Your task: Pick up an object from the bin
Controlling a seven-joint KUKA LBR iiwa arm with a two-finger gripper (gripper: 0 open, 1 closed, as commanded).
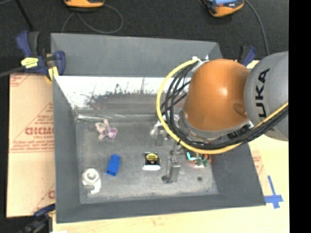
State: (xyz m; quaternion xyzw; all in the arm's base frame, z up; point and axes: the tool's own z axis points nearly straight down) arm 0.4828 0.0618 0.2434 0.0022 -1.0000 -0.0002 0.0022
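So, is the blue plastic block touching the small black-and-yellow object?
Apart: the camera view shows bare bin floor between blue plastic block and black-and-yellow object.

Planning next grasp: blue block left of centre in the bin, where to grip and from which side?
Come straight down and close across the short width of the blue block, on its two long side faces. It lies flat and oblong, with bare bin floor along both long sides; the white piece at its lower left lies apart, so probably no clash.

The grey bin [131, 57] holds a blue block [112, 165], a white fitting [91, 178] and a pinkish toy [106, 130].
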